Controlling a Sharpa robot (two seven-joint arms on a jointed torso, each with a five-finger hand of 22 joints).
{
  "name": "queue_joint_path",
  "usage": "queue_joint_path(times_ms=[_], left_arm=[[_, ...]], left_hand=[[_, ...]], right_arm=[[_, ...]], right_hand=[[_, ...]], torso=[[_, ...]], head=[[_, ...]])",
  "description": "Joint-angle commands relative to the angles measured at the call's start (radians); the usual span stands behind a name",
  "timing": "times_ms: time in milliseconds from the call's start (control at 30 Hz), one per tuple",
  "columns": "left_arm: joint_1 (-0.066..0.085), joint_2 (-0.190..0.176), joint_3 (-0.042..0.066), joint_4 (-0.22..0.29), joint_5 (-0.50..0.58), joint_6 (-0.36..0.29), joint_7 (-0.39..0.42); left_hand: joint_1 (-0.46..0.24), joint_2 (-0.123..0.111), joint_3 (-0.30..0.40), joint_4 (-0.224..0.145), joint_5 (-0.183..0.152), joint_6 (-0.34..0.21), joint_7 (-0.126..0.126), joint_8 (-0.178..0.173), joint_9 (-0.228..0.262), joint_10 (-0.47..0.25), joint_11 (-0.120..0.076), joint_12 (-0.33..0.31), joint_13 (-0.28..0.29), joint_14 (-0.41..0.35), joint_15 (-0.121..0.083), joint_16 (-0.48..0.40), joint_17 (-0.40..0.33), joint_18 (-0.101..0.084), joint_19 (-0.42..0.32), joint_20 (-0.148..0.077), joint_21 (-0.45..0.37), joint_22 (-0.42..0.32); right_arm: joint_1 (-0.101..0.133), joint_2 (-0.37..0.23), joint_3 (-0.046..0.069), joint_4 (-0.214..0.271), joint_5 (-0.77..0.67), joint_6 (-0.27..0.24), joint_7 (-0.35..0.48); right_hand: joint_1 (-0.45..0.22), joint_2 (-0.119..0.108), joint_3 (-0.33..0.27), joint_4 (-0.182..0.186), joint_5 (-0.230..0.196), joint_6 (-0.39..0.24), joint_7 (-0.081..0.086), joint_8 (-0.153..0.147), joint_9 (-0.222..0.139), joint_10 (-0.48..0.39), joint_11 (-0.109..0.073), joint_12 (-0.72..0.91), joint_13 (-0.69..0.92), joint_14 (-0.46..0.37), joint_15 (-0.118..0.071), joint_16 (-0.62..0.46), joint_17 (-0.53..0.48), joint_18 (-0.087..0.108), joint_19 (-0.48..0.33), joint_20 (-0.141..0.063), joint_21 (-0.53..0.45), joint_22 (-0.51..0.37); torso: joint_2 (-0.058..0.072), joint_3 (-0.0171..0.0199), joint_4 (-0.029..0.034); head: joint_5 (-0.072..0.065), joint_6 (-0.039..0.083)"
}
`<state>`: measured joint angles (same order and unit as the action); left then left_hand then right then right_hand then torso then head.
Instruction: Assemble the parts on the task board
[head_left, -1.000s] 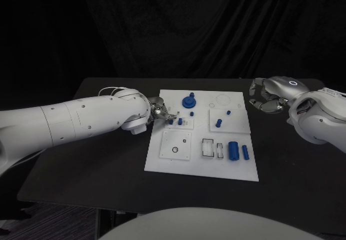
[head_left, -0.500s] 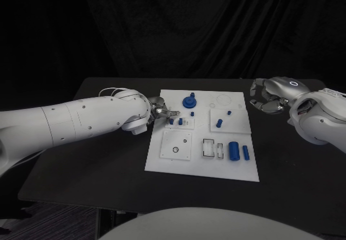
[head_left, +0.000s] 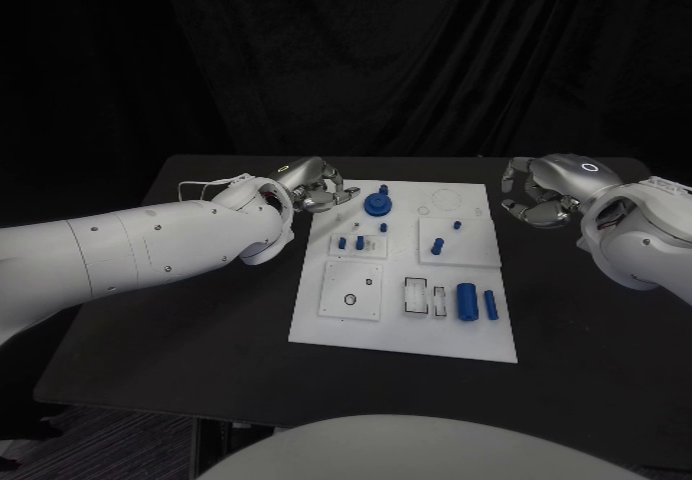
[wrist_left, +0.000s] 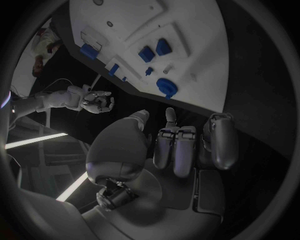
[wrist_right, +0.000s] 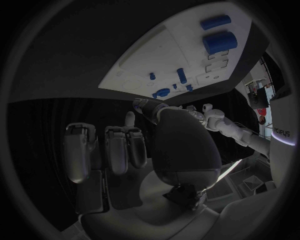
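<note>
The white task board (head_left: 368, 330) lies mid-table. On it stand a blue gear-like part with a peg (head_left: 378, 205), two small blue pegs side by side (head_left: 351, 242), further small pegs (head_left: 436, 243), and two blue cylinders (head_left: 466, 300) near the front right. My left hand (head_left: 315, 187) hovers by the board's far left corner, fingers loosely bent, holding nothing. In the left wrist view that hand (wrist_left: 181, 145) is empty, with the gear-like part (wrist_left: 167, 88) just beyond its fingertips. My right hand (head_left: 537, 195) stays off the board's right edge, empty, fingers loosely bent (wrist_right: 125, 150).
Black table (head_left: 188, 340) surrounds the board on all sides, with wide bare areas to the left and front. Empty recesses (head_left: 415, 295) sit in the board's front half beside the cylinders. A dark curtain hangs behind the table.
My left hand has lifted away from the two small pegs and drawn back toward the board's far left corner. A small peg now stands where its fingers were. The right hand has not moved.
</note>
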<state>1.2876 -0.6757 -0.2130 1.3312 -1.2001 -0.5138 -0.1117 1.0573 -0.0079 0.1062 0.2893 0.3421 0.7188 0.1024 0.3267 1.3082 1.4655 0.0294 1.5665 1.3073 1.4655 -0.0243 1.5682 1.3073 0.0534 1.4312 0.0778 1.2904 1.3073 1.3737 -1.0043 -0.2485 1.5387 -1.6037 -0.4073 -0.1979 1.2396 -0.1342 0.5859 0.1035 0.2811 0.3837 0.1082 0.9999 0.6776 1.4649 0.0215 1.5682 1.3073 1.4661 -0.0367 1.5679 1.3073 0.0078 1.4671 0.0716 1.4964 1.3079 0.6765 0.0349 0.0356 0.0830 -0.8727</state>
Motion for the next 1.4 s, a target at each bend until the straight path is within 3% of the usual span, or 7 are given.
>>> queue_joint_path(times_ms=[33,200,267,300,467,767,1400], left_arm=[[0.001,0.007,0.001,-0.001,-0.165,-0.175,0.149],[0.001,0.036,0.001,-0.023,-0.211,-0.081,0.213],[0.001,0.053,0.001,-0.038,-0.259,-0.018,0.222],[0.001,0.06,0.001,-0.044,-0.283,0.005,0.222],[0.001,0.098,0.001,-0.083,-0.362,0.114,0.223],[0.001,0.159,0.002,-0.143,-0.421,0.233,0.246],[0.002,0.198,0.002,-0.178,-0.453,0.281,0.272]], left_hand=[[0.078,-0.003,-0.002,-0.009,0.007,-0.084,0.02,0.002,0.021,0.005,0.015,-0.101,0.218,0.105,0.018,0.003,0.264,0.014,-0.029,0.017,-0.033,0.172],[0.327,-0.023,0.117,-0.065,0.013,-0.202,0.061,-0.065,-0.087,-0.736,0.061,-0.774,-0.068,-0.021,0.06,-0.048,0.178,0.043,-0.206,0.05,-0.19,0.122],[0.474,-0.055,0.235,-0.158,0.021,-0.225,0.071,-0.095,-0.135,-0.816,0.082,-0.872,-0.135,-0.169,0.078,-0.111,0.081,0.037,-0.203,0.057,-0.155,0.129],[0.497,-0.068,0.281,-0.18,-0.182,-0.226,0.086,-0.12,-0.186,-0.807,0.104,-0.957,-0.223,-0.138,0.106,-0.105,0.082,0.028,-0.178,0.071,-0.101,0.139],[0.531,-0.143,0.338,-0.275,-0.169,-0.099,-0.044,-0.228,-0.472,-0.886,0.081,-1.227,-0.565,-0.166,0.076,-0.168,-0.03,0.046,-0.196,0.073,-0.097,0.128],[0.537,-0.14,0.259,-0.317,-0.04,-0.014,-0.087,-0.263,-0.658,-0.901,0.066,-1.215,-0.71,-0.189,0.059,-0.214,-0.13,0.043,-0.164,0.051,-0.076,0.136],[0.484,-0.146,0.228,-0.281,-0.038,0.076,-0.069,-0.247,-0.728,-0.828,0.061,-1.104,-0.712,-0.174,0.057,-0.2,-0.143,0.04,-0.143,0.051,-0.078,0.138]], right_arm=[[-0.002,-0.001,0.001,0.002,0.005,-0.005,-0.009],[-0.002,0.002,0.001,0.0,0.013,-0.008,-0.003],[-0.002,0.003,0.001,0.0,0.014,-0.008,-0.001],[-0.002,0.004,0.001,0.0,0.014,-0.008,-0.001],[-0.002,0.009,0.001,-0.003,0.015,-0.007,0.0],[-0.003,0.019,0.001,-0.005,0.016,-0.011,0.002],[-0.002,0.016,0.001,0.0,0.016,-0.051,0.006]], right_hand=[[-0.002,0.001,-0.004,0.002,0.0,0.007,-0.002,-0.007,-0.002,0.106,-0.005,0.003,0.263,0.105,-0.008,0.003,0.263,0.014,0.055,-0.005,-0.006,0.234],[-0.003,0.001,-0.004,0.003,0.0,0.007,-0.002,-0.007,-0.002,0.106,-0.005,0.003,0.263,0.105,-0.008,0.003,0.263,0.015,0.054,-0.005,-0.008,0.233],[-0.004,0.001,-0.004,0.003,0.0,0.007,-0.002,-0.007,-0.002,0.106,-0.005,0.003,0.263,0.105,-0.007,0.003,0.263,0.015,0.053,-0.005,-0.009,0.232],[-0.004,0.001,-0.004,0.003,0.0,0.007,-0.002,-0.007,-0.002,0.106,-0.005,0.003,0.263,0.105,-0.007,0.003,0.263,0.015,0.053,-0.005,-0.009,0.232],[-0.004,0.001,-0.005,0.004,0.0,0.007,-0.002,-0.007,-0.002,0.106,-0.005,0.003,0.263,0.105,-0.007,0.003,0.263,0.016,0.052,-0.005,-0.011,0.232],[-0.003,0.0,-0.005,0.002,0.0,0.007,-0.002,-0.008,-0.002,0.106,-0.005,0.003,0.263,0.105,-0.007,0.003,0.263,0.016,0.053,-0.005,-0.01,0.232],[-0.004,-0.009,-0.01,-0.003,0.0,0.007,-0.002,-0.01,-0.004,0.106,-0.005,0.003,0.263,0.105,-0.007,0.003,0.263,0.015,0.054,-0.005,-0.009,0.233]], torso=[[0.0,-0.0004,-0.0007],[0.001,-0.0009,-0.0014],[0.0,-0.0007,-0.0008],[0.0,-0.0002,-0.0003],[0.001,0.0,-0.0017],[0.003,-0.0004,-0.0027],[0.011,0.0007,-0.0128]], head=[[0.0,0.0],[-0.002,0.0],[-0.004,0.0],[-0.005,0.0],[-0.009,0.0],[-0.024,0.0],[-0.024,0.0]])
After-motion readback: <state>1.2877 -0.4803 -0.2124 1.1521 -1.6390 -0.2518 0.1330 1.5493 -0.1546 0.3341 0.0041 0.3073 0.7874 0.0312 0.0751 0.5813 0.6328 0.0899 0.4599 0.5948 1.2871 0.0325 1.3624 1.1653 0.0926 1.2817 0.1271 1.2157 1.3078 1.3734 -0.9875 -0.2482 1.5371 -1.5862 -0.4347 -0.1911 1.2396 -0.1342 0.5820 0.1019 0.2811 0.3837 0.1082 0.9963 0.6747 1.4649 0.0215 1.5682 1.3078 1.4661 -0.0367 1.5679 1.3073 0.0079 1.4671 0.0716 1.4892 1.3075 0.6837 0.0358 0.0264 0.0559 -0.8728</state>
